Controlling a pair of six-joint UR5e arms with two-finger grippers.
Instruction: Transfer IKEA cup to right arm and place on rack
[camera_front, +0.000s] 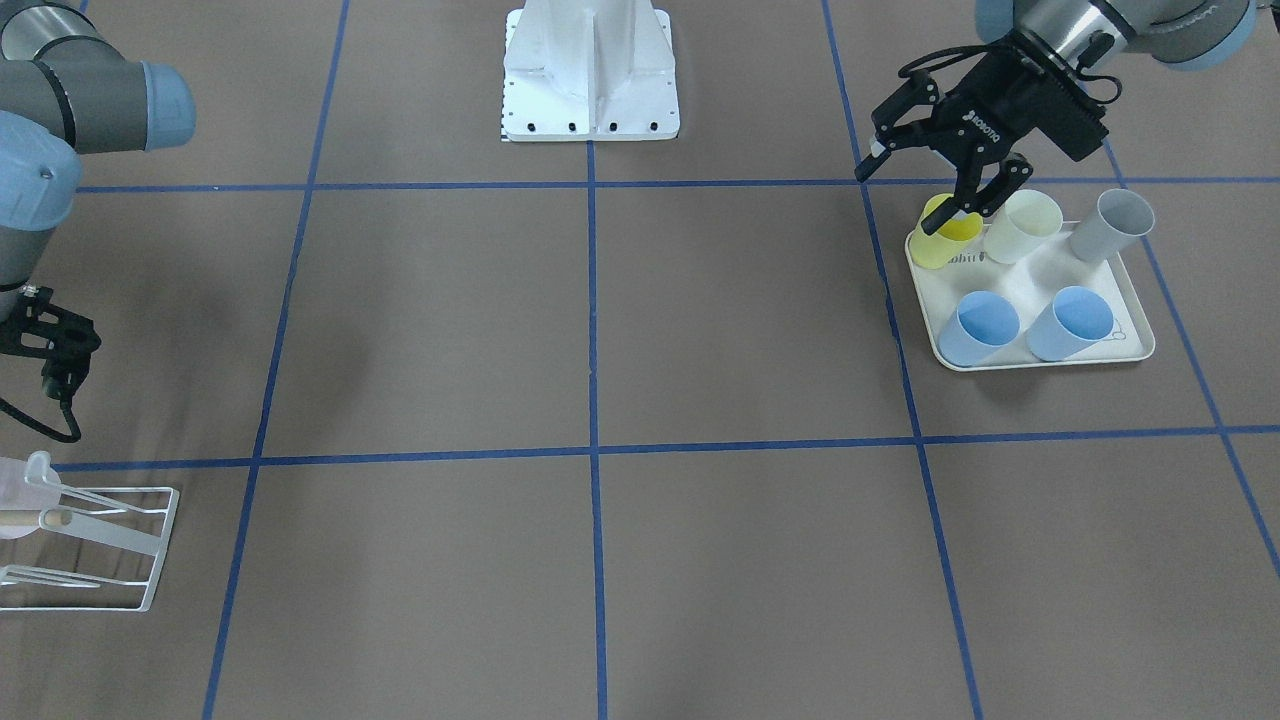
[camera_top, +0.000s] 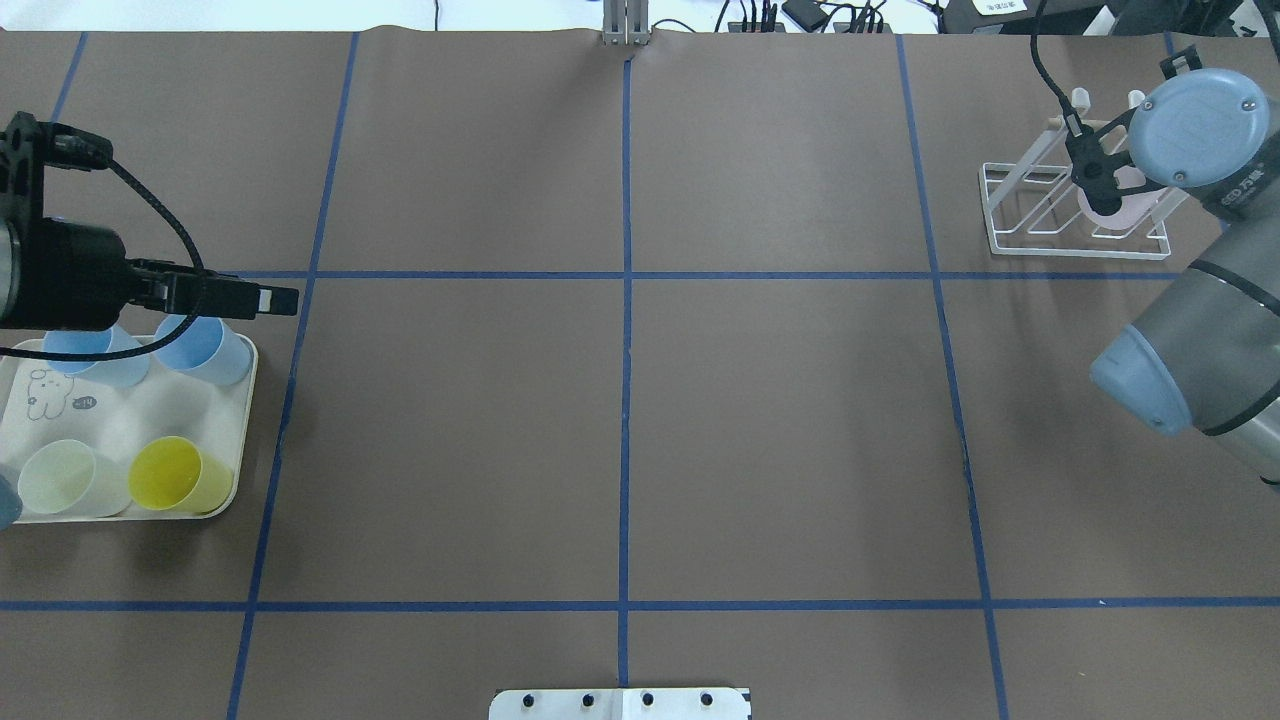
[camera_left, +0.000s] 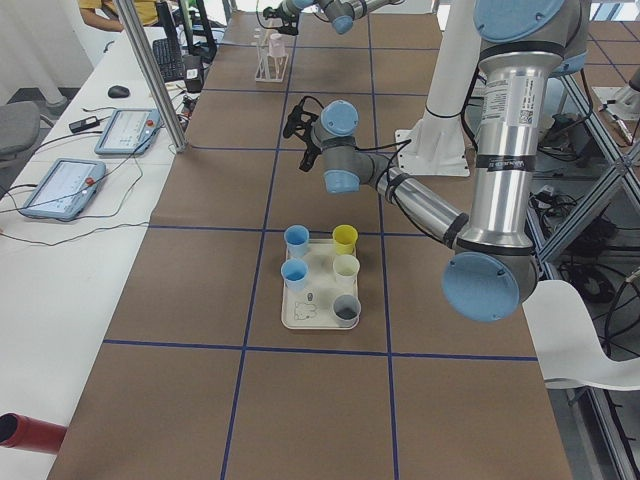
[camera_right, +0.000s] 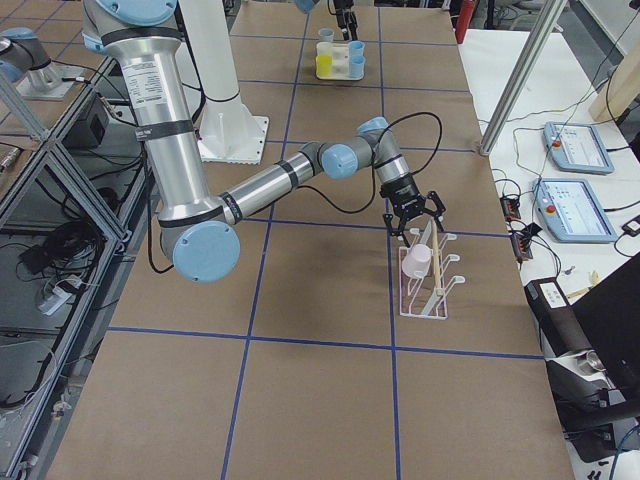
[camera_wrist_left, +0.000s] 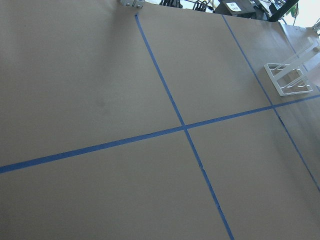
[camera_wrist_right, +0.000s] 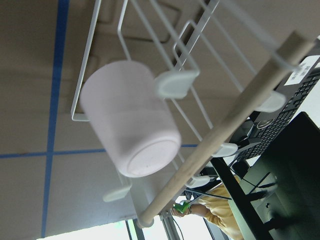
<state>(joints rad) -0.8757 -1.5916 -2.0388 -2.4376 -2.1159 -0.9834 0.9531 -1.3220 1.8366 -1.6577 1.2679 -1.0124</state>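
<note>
A pale pink IKEA cup (camera_wrist_right: 130, 120) lies on its side on the white wire rack (camera_wrist_right: 100, 40), hooked on a peg below the wooden rod (camera_wrist_right: 235, 110). It also shows in the right side view as the pink cup (camera_right: 415, 262) and from overhead as the pink cup (camera_top: 1115, 205). My right gripper (camera_right: 410, 212) hovers just above the rack (camera_right: 432, 295), open and apart from the cup. My left gripper (camera_front: 915, 180) hangs open and empty, high over the table beside the cream tray (camera_front: 1040, 362). That tray holds a yellow cup (camera_front: 945, 240), a cream cup (camera_front: 1022, 228), a grey cup (camera_front: 1110, 225) and two blue cups (camera_front: 980, 328).
The rack (camera_top: 1010, 215) stands at the far right of the table and the tray (camera_top: 130, 400) at the left edge. The robot's white base plate (camera_front: 590, 100) sits at the near middle. Blue tape lines cross the brown table. Tablets and cables lie beyond the table's far edge.
</note>
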